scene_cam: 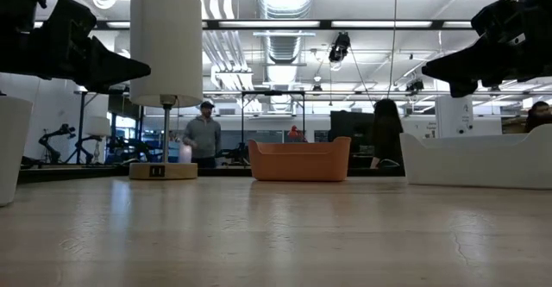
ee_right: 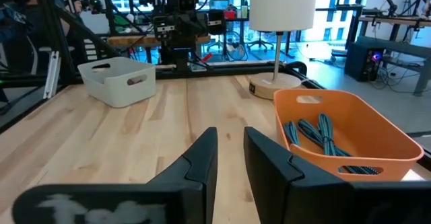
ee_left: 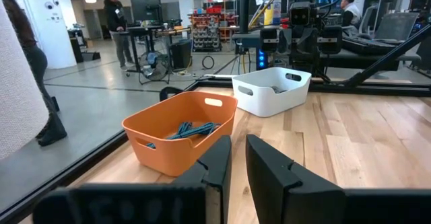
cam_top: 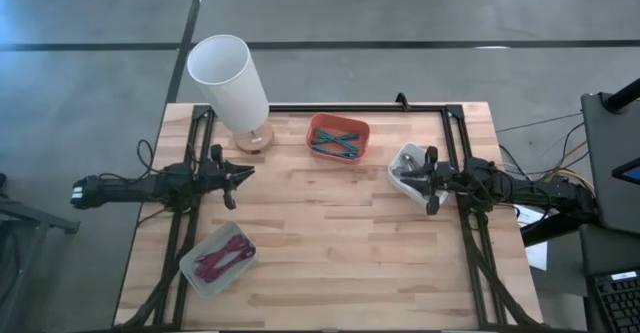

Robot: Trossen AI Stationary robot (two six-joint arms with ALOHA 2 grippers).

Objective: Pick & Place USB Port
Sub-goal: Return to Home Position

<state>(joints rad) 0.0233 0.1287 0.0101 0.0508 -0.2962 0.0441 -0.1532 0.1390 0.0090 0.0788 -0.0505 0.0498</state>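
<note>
A lamp with a white shade stands on its wooden base at the far left; a small dark port shows in the base's front. An orange bin at the far middle holds teal cables. My left gripper hovers above the table in front of the lamp base, its fingers nearly together. My right gripper hovers over the white bin at the right, fingers likewise close. Both point toward the table's middle and hold nothing.
A pale bin with red cables sits near the left front corner. Small items I cannot make out lie in the white bin. Bare wood lies across the middle and right front. People stand in the room beyond.
</note>
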